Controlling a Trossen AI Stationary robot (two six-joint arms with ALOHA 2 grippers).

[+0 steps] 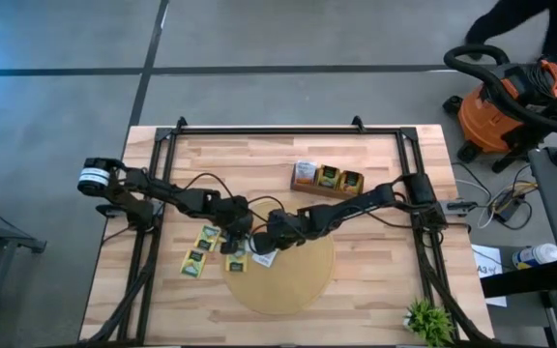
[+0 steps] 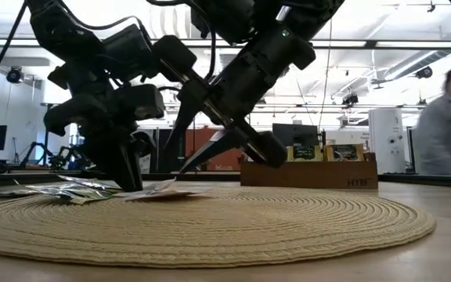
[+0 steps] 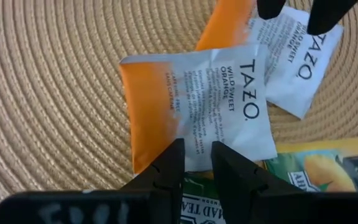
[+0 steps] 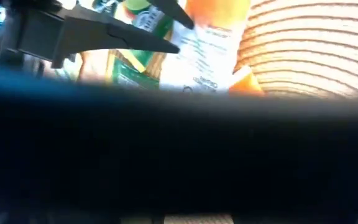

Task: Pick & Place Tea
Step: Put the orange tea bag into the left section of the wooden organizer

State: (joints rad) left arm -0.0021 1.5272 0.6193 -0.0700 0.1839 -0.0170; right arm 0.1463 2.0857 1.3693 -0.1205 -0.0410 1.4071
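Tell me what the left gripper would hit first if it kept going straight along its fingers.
Most likely the orange-and-white tea sachet lying on the round woven mat. In the wrist view the left gripper has its fingers right at that sachet's near edge, a narrow gap between them. Whether they already touch it is unclear.

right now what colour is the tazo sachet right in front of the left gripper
White with an orange band along one side, the sachet shows best in the left wrist view.
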